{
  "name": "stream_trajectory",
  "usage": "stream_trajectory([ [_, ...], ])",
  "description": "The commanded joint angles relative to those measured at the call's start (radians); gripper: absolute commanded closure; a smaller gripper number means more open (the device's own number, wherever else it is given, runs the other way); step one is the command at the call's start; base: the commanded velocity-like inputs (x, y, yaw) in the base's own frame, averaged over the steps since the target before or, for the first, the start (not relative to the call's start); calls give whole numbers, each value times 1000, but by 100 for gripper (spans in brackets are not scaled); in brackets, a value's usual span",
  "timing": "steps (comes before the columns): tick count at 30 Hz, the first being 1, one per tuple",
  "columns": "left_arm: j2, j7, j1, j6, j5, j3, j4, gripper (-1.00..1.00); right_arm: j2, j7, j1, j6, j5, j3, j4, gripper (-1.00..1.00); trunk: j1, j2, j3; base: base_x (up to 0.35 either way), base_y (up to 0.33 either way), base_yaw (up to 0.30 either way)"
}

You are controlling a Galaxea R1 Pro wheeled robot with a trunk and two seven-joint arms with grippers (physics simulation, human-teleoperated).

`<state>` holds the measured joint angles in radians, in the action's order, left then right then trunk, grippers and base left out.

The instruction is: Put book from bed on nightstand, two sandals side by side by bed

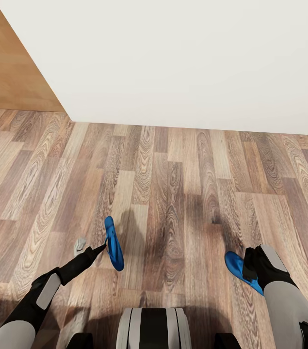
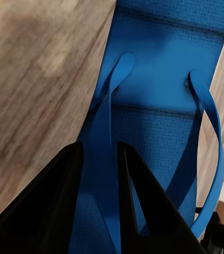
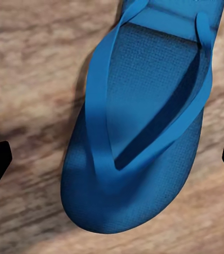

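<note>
Head view: the left gripper point(image 1: 101, 248) is closed on a strap of one blue sandal point(image 1: 114, 244), held on edge above the wood floor point(image 1: 173, 184). The right gripper point(image 1: 251, 264) stands wide open over the other sandal point(image 1: 238, 270), well back from a white wall point(image 1: 183, 58).

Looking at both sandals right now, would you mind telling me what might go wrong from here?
1. The left end effector pinches only one thin strap of the left sandal, so it may slip or swing.
2. The right end effector is open around the right sandal; closing could push it along the floor.
</note>
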<state>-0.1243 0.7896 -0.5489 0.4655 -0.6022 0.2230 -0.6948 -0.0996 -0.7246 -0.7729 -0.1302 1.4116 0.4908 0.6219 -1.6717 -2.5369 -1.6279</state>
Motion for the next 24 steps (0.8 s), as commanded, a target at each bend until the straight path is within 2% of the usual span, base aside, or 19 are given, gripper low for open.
stream_trajectory([
  [1,0,-3,0,5,-3,1,0,100,0,-1,0,-13,10,0,1,-100,0,0,-1,0,0,0],
  [7,0,-3,0,5,-4,1,0,100,0,-1,0,-84,9,0,1,-100,0,0,-1,0,0,0],
  [24,0,-3,0,5,-4,1,0,100,0,-1,0,-94,10,0,0,-100,0,0,-1,0,0,0],
])
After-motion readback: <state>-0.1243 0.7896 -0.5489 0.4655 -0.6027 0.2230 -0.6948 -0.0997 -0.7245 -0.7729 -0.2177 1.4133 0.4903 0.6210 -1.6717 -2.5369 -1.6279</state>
